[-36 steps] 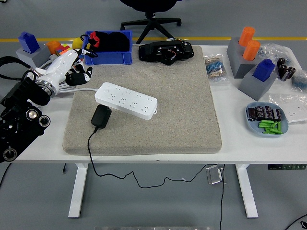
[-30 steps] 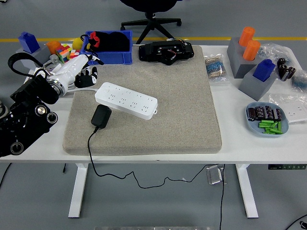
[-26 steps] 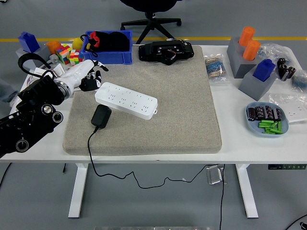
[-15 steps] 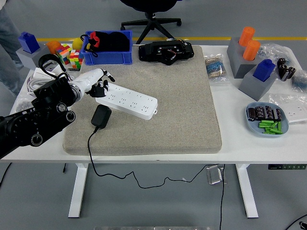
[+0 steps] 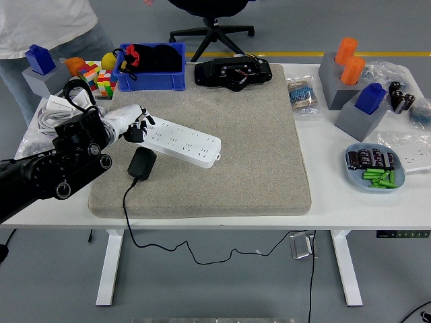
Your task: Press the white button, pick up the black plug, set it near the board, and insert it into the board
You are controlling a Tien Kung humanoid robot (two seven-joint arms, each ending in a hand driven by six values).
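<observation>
**Left hand at the near-left end of the board**

I see my left hand (image 5: 130, 124) with its white fingers (image 5: 143, 121) mostly curled closed, holding nothing, one reaching out to the left end of the white board (image 5: 180, 139). I cannot tell whether they touch it, nor can I make out the white button under them.

Just below the fingers, toward me, the black plug (image 5: 142, 163) lies flat on the grey mat (image 5: 256, 141), beside the board's near edge and apart from the hand. Its black cord (image 5: 125, 208) runs off the mat toward me and over the table's (image 5: 337, 212) near edge.

The board stretches away from the fingers to the right, angled across the mat.

Beyond the fingers, at the far side, sits a blue bin (image 5: 152, 67), with a black device (image 5: 234, 72) to its right. Left of the bin I see colour cubes (image 5: 100, 81).

A person (image 5: 40, 27) in a white top stands at the far left corner.

Far to the right of the fingers are grey blocks with orange pegs (image 5: 348, 59) and a blue tray (image 5: 374, 167) of small parts.
</observation>
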